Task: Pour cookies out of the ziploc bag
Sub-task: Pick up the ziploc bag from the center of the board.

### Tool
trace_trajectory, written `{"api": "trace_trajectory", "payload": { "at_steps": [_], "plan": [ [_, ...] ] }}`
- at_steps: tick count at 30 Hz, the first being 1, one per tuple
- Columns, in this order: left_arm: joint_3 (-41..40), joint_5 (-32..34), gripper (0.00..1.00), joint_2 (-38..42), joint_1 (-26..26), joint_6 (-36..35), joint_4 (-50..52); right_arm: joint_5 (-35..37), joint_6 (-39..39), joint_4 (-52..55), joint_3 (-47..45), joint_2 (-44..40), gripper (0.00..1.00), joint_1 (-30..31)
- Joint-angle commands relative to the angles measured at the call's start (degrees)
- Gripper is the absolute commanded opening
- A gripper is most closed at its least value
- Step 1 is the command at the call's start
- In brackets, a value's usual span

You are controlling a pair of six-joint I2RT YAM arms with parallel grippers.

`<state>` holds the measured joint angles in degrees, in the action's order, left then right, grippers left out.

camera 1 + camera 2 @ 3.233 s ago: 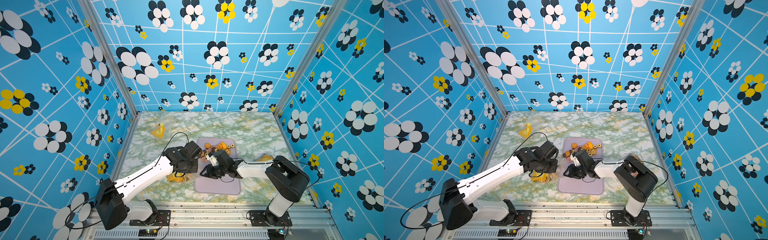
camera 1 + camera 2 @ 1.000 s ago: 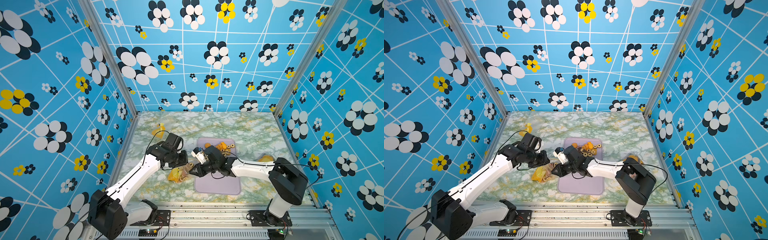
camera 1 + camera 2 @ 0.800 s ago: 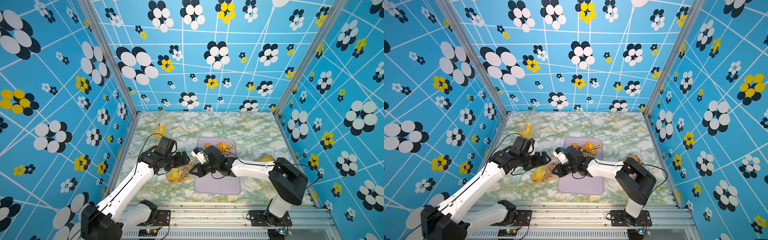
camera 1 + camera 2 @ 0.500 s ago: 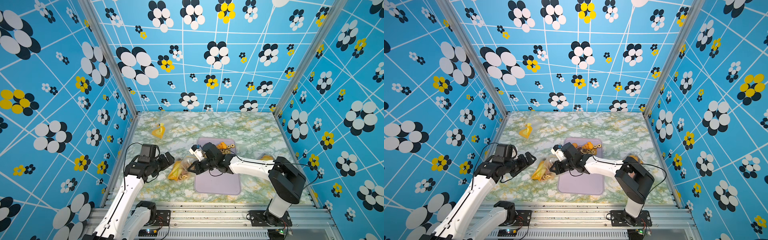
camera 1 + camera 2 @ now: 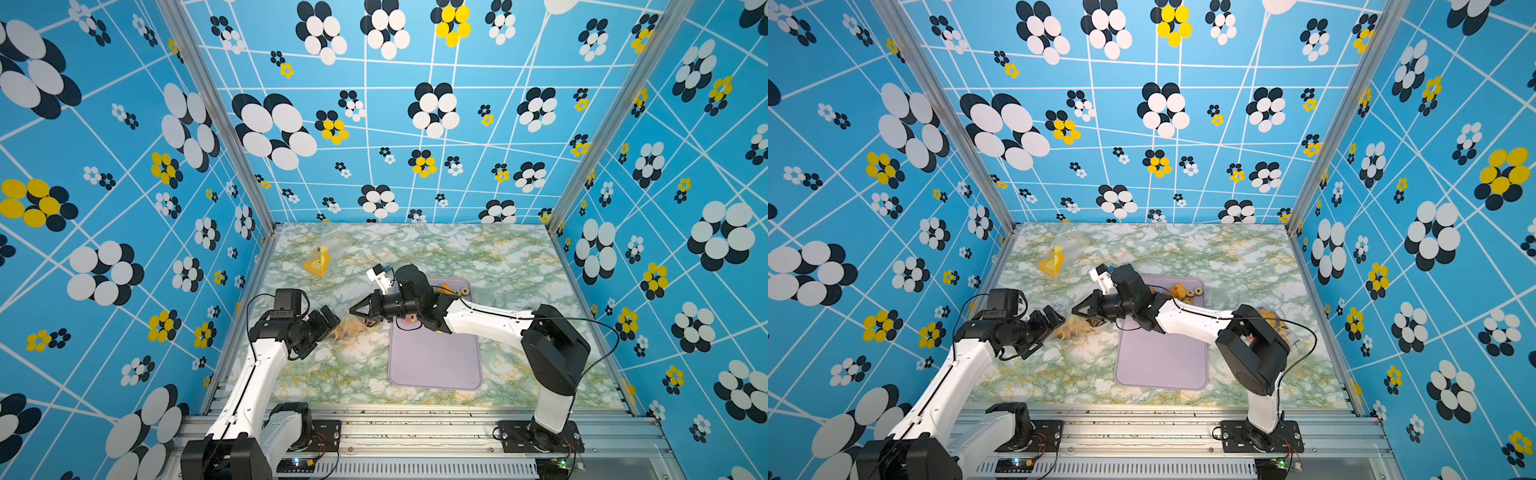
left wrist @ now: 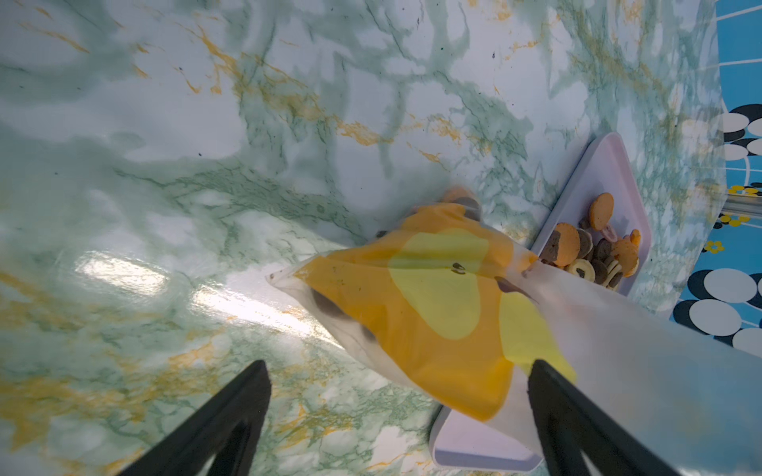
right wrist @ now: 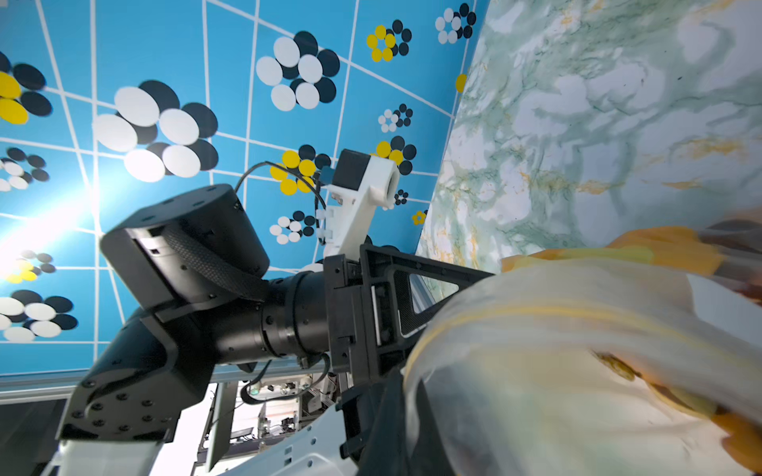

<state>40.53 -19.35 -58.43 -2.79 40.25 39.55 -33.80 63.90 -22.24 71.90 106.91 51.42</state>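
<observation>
The right gripper [image 5: 353,309] pinches the bag [image 6: 433,313] just off the tray's [image 5: 436,357] left edge. The left gripper [image 6: 398,366] gapes empty beside it. Cookies [image 6: 593,251] lie at the tray's far end (a few look bagged yet). Mid-pour, I'd say: next, swing the bag over the tray and tip.

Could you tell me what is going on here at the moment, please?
The right claw is shut on the ziploc bag, holding it beside the lilac tray. The left claw is open next to the bag, gripping nothing. A pile of cookies lies at the tray's far end; a few seem to be inside the bag.
</observation>
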Motion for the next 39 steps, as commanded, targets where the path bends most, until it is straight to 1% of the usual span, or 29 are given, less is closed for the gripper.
{"api": "trace_trajectory", "payload": {
  "at_steps": [1,3,7,10,14,19,22,25,28,32,39],
  "plan": [
    [-0.6,-1.6,0.99,-1.4,-1.7,-1.6,-1.4,0.4,10.0,-13.1,-3.6,-0.6,0.0,-2.3],
    [-0.1,-1.4,0.99,-2.6,-3.0,-3.0,-1.3,1.5,11.4,-14.6,-6.5,-2.1,0.0,-3.7],
    [1.1,-2.3,0.99,-5.9,-5.7,-4.1,-3.0,4.6,11.0,-15.0,-11.8,-5.4,0.0,-5.6],
    [1.4,-3.9,0.99,-9.2,-5.8,-2.0,-6.1,6.3,10.6,-13.7,-14.0,-6.9,0.0,-6.6],
    [-0.7,-7.2,0.99,-13.3,-5.4,3.5,-13.0,7.6,10.3,-13.1,-14.7,-7.5,0.0,-7.1],
    [-1.5,-8.3,0.99,-15.5,-1.4,9.1,-19.0,8.3,10.1,-12.9,-15.3,-7.4,0.0,-7.9],
    [-0.9,-8.0,0.99,-17.5,2.6,13.4,-22.5,8.2,10.0,-13.2,-15.1,-7.1,0.0,-8.2],
    [0.4,-7.2,0.99,-19.6,6.3,15.8,-23.2,7.9,10.2,-13.7,-14.8,-6.7,0.0,-8.2],
    [-0.5,-7.2,0.99,-20.2,7.7,18.5,-25.1,8.0,10.1,-13.7,-14.9,-7.0,0.0,-8.2],
    [-2.2,-10.2,0.99,-20.2,8.0,23.6,-30.6,9.1,9.3,-12.7,-16.1,-8.2,0.0,-8.2],
    [2.2,-11.4,1.0,-20.4,12.4,28.2,-31.7,10.8,8.6,-12.4,-19.4,-9.4,0.0,-9.2]
  ]
}}
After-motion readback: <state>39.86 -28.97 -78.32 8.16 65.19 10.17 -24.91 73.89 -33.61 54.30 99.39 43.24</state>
